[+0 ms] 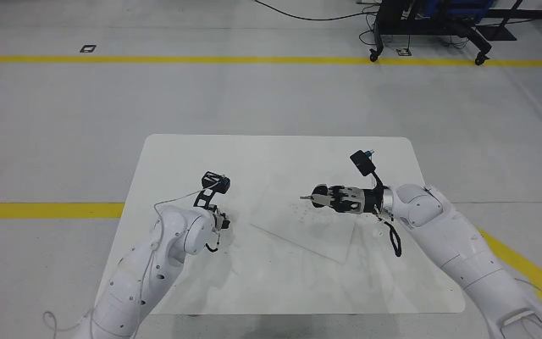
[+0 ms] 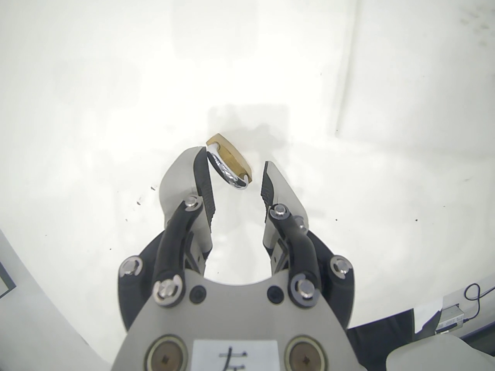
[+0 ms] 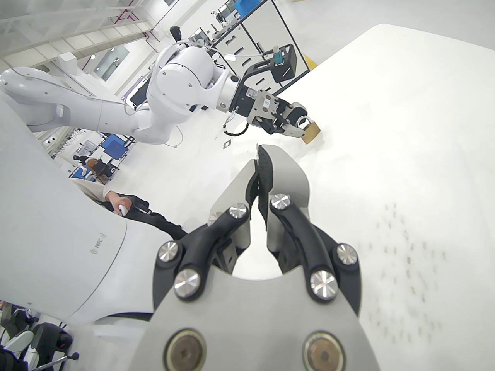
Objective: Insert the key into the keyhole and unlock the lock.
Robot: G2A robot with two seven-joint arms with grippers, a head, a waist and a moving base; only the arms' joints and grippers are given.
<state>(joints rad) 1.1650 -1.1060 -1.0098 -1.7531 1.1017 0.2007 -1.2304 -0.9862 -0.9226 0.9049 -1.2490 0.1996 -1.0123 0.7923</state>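
**Left.** Your left gripper (image 2: 234, 167) sits low over the counter (image 1: 279, 161). Its fingers are drawn part-way in, closing around the lock (image 2: 231, 155) at the shackle (image 2: 226, 169) end. One pad (image 2: 203, 183) bears on the shackle. The other pad is clear of the lock, so there is no grip yet. The lock rests on the counter, brass body downward. Probable reason for this approach: taking the shackle end leaves the body's far face free, and that is where the keyhole should be. The keyhole itself is not visible.

**Middle.** Bare counter lies between the two grippers. The key is near the lock but clearly apart from it.

**Right.** Your right gripper (image 1: 320, 199) lies roughly level and points toward the left arm. Its fingers are pressed together on the key (image 1: 303, 198). The blade sticks out ahead of the tips, probably gripped by the head so the blade is free to enter.

**Judgement.** This is still the step of grasping the lock; insertion has not begun. You need the keyhole face turned toward the key tip, with the blade in line with it. Risk: without a firm grip, a push could swivel the lock between the fingers. Advance slowly.
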